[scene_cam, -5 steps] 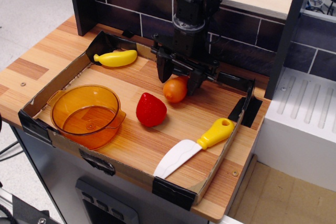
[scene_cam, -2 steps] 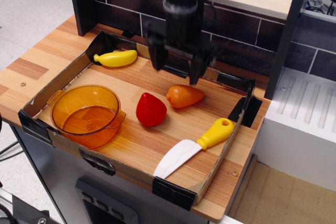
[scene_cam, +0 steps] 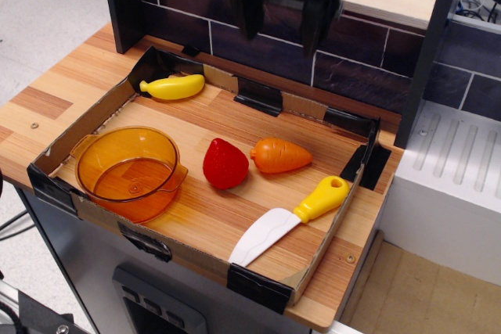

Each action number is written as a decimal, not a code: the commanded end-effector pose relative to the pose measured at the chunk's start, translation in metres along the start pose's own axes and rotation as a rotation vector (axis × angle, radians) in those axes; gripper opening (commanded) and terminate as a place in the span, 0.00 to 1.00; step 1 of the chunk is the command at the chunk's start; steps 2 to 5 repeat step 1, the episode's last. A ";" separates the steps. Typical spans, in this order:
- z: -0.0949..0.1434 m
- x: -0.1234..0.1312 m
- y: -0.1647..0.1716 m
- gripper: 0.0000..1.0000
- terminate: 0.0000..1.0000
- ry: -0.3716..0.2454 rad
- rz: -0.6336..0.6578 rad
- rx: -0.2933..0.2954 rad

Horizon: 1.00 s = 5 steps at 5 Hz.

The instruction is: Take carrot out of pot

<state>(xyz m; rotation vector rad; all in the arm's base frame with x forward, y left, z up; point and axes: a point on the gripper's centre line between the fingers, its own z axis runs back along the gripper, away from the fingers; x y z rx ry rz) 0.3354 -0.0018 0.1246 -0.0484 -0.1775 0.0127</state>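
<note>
The orange carrot (scene_cam: 279, 156) lies on its side on the wooden tray floor, just right of the red strawberry (scene_cam: 225, 163). The translucent orange pot (scene_cam: 130, 171) stands at the tray's front left and holds nothing. My gripper (scene_cam: 282, 30) is high above the back of the tray, well clear of the carrot. Its two dark fingers (scene_cam: 316, 25) hang down and apart, with nothing between them.
A yellow banana (scene_cam: 173, 87) lies at the tray's back left. A toy knife (scene_cam: 290, 218) with a yellow handle and white blade lies at the front right. Low cardboard walls (scene_cam: 84, 124) ring the tray. A dark tiled wall stands behind, and a white appliance (scene_cam: 454, 185) to the right.
The gripper let go of the carrot and rose straight up out of the tray. The carrot tipped over and settled on its side beside the strawberry.
</note>
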 end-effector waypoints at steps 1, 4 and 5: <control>0.018 0.009 0.003 1.00 1.00 -0.063 -0.003 0.000; 0.018 0.009 0.003 1.00 1.00 -0.063 -0.003 0.000; 0.018 0.009 0.003 1.00 1.00 -0.063 -0.003 0.000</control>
